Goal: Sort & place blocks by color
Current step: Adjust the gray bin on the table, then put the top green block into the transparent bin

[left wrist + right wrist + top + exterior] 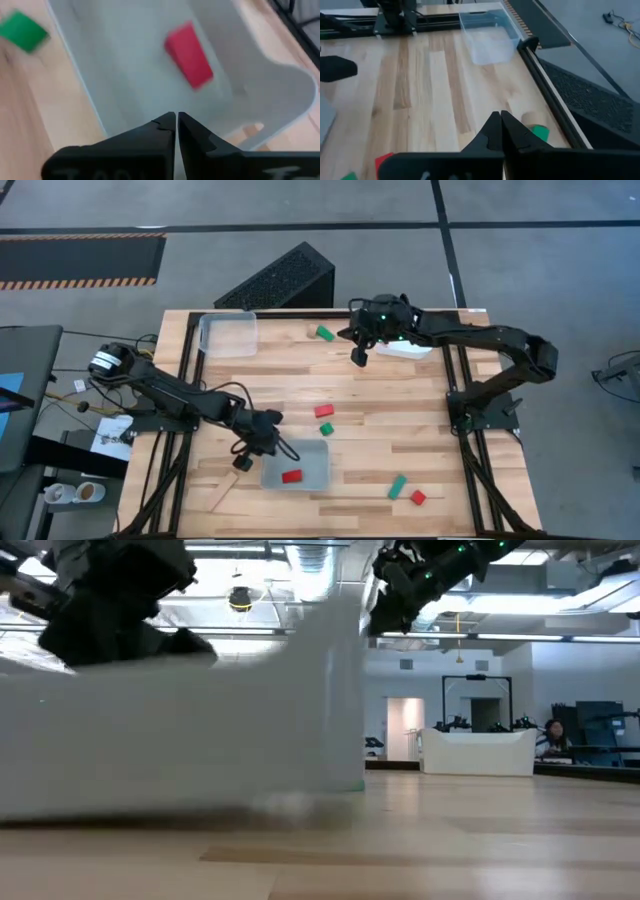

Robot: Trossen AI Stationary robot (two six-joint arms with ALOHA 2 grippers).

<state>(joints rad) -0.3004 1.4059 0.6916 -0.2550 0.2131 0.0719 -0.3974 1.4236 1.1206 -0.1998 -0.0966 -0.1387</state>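
High view: left gripper (243,463), fingers together, empty, lower centre beside tray (312,455) holding red block (291,476); right gripper (358,357), together, upper centre.

Honestly can't make out any readable text, labels, brand names or numbers in any of the views. Nothing legible on the blocks, the trays, the arms or the table, and the room in the background has no readable signs either.
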